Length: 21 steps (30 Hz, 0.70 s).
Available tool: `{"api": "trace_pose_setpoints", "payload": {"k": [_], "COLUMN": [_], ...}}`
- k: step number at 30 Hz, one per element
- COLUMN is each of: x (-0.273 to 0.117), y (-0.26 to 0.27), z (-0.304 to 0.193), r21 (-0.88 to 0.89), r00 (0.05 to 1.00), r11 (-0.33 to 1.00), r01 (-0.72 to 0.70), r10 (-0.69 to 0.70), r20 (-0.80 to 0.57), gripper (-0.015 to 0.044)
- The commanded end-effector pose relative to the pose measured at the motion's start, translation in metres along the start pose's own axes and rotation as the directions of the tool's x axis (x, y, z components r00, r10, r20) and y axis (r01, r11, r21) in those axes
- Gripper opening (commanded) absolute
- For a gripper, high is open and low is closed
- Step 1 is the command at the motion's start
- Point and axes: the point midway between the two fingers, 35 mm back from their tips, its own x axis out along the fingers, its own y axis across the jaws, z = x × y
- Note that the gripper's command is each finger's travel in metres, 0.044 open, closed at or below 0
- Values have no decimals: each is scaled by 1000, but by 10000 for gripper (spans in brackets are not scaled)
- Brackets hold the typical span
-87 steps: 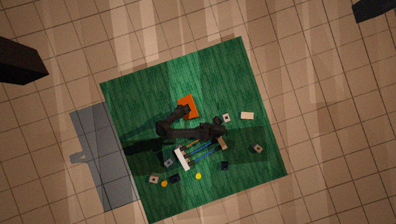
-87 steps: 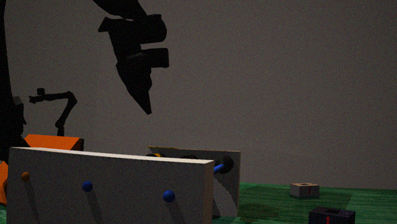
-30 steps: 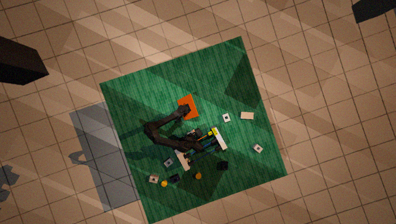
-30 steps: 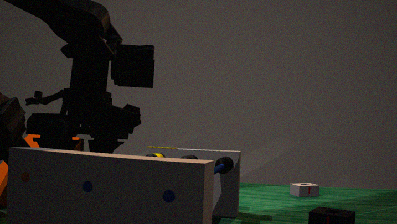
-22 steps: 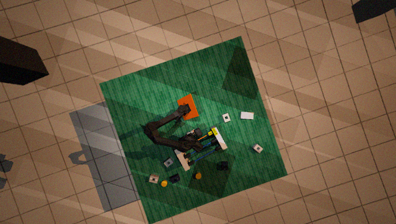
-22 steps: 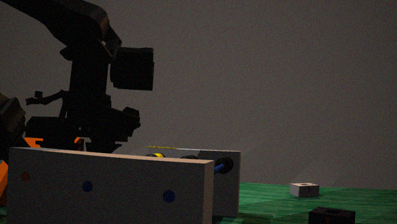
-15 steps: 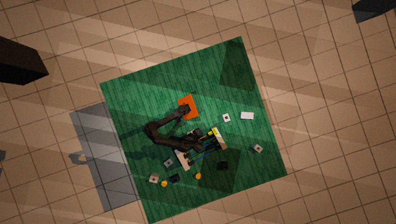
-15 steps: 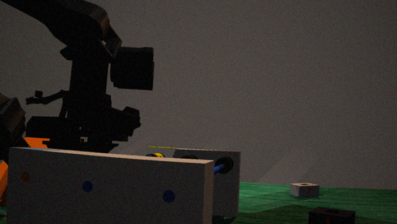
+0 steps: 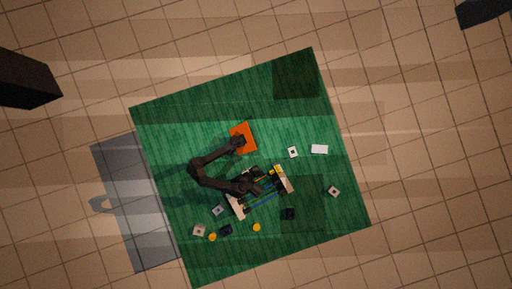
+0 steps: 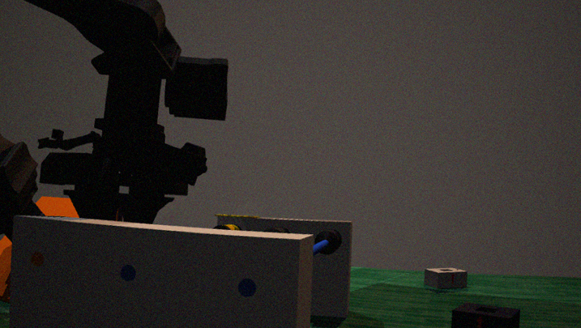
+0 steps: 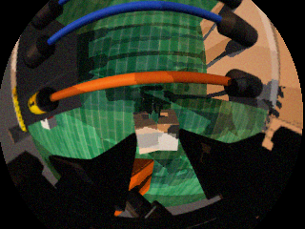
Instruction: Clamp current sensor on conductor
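The split-core sensor (image 11: 157,139) (image 9: 246,170), pale with a brown-shaded top, stands between my fingertips, its open jaws upward. My gripper (image 11: 157,134) is shut on it; in the exterior view the fingertips are hidden behind the near panel. The orange conductor (image 11: 143,78) (image 9: 261,178) runs between two panels, just beyond the sensor in the wrist view and not inside it. A yellow marker (image 11: 19,111) (image 9: 277,169) and a yellow-banded sleeve (image 11: 35,102) are at its far-panel end. The sensor's arrow cannot be made out.
Two blue conductors (image 11: 138,6) run beside the orange one. The near panel (image 10: 153,297) (image 9: 236,208) and far panel (image 10: 333,278) (image 9: 288,184) stand upright. The arm's base is on an orange block (image 9: 248,127). Dark block (image 9: 289,214), pale block (image 9: 333,191) and orange disc (image 9: 256,227) lie around.
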Motion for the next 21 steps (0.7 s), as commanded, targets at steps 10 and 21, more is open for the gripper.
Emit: {"api": "trace_pose_setpoints", "payload": {"k": [10,21], "x": [-67,-75], "y": [0,0], "z": [-1,-2], "r21": [2,184], "r00": [1000,999], "r11": [1000,983], "r01": [0,-4], "r10": [0,-2], "r20": [3,33], "gripper": [0,0]}}
